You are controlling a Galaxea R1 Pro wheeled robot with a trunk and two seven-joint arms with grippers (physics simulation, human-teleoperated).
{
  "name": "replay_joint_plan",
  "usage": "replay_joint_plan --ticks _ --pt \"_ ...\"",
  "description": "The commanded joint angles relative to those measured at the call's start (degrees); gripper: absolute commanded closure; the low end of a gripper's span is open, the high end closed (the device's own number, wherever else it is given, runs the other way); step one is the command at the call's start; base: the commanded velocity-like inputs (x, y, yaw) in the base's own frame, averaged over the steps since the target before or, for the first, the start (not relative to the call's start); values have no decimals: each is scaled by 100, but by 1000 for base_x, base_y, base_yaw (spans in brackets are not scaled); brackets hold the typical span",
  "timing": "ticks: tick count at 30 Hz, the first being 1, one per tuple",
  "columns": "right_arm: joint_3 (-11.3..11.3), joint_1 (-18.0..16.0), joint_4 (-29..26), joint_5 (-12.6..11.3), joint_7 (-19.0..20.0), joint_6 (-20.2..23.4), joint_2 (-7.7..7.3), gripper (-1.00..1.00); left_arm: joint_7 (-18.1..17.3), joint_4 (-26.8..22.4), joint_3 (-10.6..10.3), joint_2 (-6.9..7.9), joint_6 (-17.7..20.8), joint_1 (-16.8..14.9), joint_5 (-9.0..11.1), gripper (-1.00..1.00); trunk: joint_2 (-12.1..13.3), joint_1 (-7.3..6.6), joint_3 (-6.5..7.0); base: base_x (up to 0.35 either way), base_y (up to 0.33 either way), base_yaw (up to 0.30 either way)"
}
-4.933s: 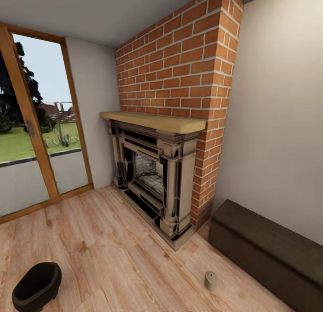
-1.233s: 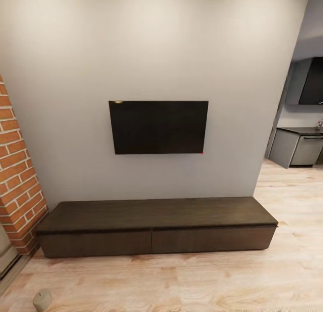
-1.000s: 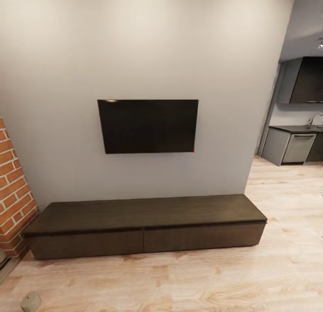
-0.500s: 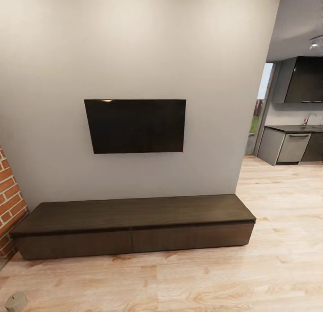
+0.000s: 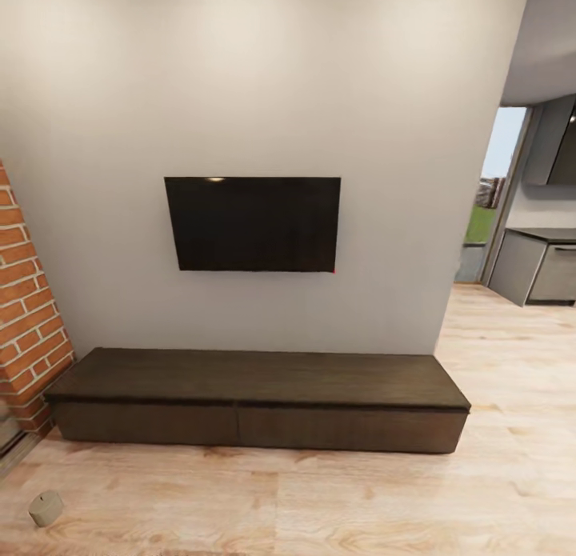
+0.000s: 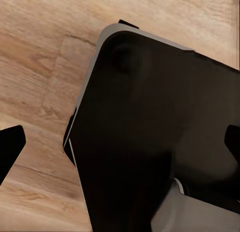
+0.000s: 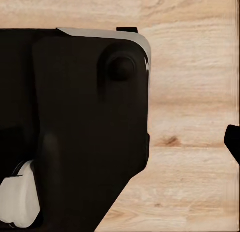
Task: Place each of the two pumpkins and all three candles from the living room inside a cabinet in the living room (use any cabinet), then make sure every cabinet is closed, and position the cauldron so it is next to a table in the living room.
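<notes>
The cabinet [image 5: 256, 404], a long, low, dark brown unit, stands against the grey wall with both wide drawer fronts shut. One tan candle [image 5: 46, 508] stands on the wood floor off the cabinet's left end. The pumpkins, the cauldron and the table are out of view. My left gripper [image 6: 120, 144] hangs open over my own black base, with one dark fingertip at each side of the left wrist view. My right gripper [image 7: 120, 142] is also spread wide with nothing in it. One of its fingertips [image 7: 233, 142] shows against the floor.
A black TV [image 5: 254, 224] hangs on the wall above the cabinet. A brick chimney [image 5: 28, 316] stands at the left. At the right an opening leads to grey kitchen units [image 5: 536, 268]. Pale wood floor [image 5: 320, 508] lies in front of the cabinet.
The camera has swung from the fireplace and cauldron round to the cabinet, then shifted slightly, so the candle sits further into view. Nothing in the room has moved.
</notes>
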Motion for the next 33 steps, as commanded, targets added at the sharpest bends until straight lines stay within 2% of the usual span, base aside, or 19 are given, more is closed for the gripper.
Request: replay_joint_plan --ticks 1,13,26,33 --pt "-2 -3 3 0 -2 -14 0 -100 2 -2 44 -1 -12 0 -5 -100 -6 2 -8 112 -300 78" --pt "-2 -3 2 0 2 -14 0 -100 0 -1 44 -1 -10 0 -5 -100 -6 2 -8 198 -275 9" --pt "-2 -3 2 0 7 -15 0 -100 -3 3 44 -1 -13 0 -5 -100 -6 2 -8 269 -222 -220" --pt "-2 -3 2 0 7 -23 0 -100 0 3 44 -1 -16 0 -5 -100 -6 2 -8 309 -92 -50"
